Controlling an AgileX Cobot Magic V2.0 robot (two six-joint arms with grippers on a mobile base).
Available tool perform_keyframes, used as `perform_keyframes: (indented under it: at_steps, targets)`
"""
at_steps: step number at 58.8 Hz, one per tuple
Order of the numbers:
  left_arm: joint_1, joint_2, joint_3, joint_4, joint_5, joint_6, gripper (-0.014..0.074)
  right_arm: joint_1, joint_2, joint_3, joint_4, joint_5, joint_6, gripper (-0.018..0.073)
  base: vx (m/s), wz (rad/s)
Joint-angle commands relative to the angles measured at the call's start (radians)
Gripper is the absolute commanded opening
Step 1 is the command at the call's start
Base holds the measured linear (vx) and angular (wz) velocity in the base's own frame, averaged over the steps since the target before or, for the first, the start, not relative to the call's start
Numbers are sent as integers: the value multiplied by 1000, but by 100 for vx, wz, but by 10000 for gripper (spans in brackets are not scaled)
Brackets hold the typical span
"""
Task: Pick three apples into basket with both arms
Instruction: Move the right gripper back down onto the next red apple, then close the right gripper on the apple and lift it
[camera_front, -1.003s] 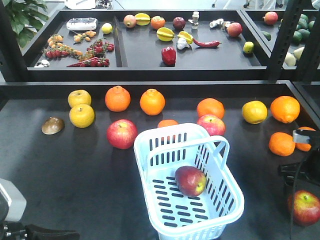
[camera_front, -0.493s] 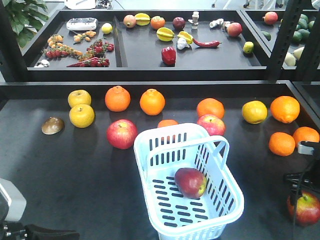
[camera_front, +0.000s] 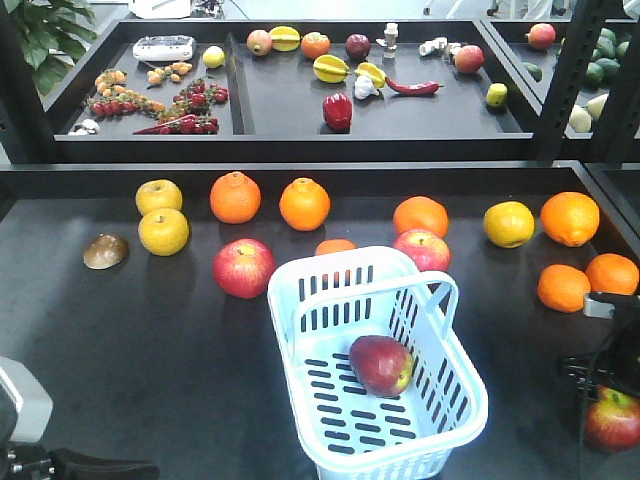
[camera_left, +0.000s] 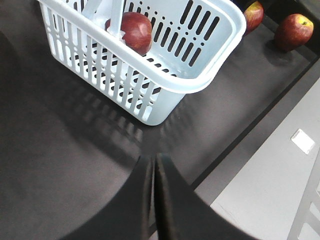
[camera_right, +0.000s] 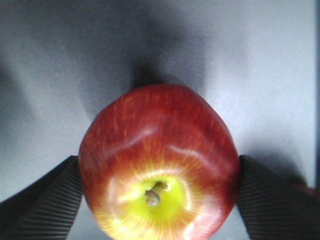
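Note:
The pale blue basket (camera_front: 330, 268) stands at the middle front of the lower shelf with one dark red apple (camera_front: 380, 364) lying in it. At the right front edge another apple (camera_right: 159, 162) rests stem-up on the shelf. My right gripper (camera_right: 157, 167) is open around it, a ribbed finger (camera_right: 45, 200) close against each side. The front view shows this apple (camera_front: 612, 420) under the right arm (camera_front: 608, 345). Two more red apples sit left of the basket (camera_front: 243, 267) and behind it (camera_front: 422, 249). My left gripper (camera_left: 154, 159) is shut and empty, near the basket's (camera_left: 200, 82) front corner.
Oranges (camera_front: 235, 197) and yellow fruit (camera_front: 163, 231) line the back of the lower shelf, and more oranges (camera_front: 563, 287) lie at the right. A brown shell-like piece (camera_front: 105, 251) lies at the left. A black post (camera_front: 570, 80) and the upper shelf of mixed produce stand behind. The shelf's front edge (camera_left: 235, 150) is close to the left gripper.
The right arm has come down over the right-hand apple, and its fingers now flank it. The apple in the basket has not moved. The left arm has not moved.

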Motion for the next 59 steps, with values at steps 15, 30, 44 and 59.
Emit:
perform_keyframes:
  at_steps: [15,30,44,59]
  targets:
    - [-3,-2,-22,-30,-32,-9,-6,-6,-184,-21,257,6,-257,-3,0,0]
    - [-3,-2,-22,-30,-36,-9,-6,19,-443,-21,491,150,-436,-8,0,0]
    - [-3,-2,-22,-30,-38,-9,-6,219,-621,-18,608,238,-457,-5,0,0]
    - [-3,-2,-22,-30,-40,-9,-6,511,-609,-18,586,91,-313,5,0,0]
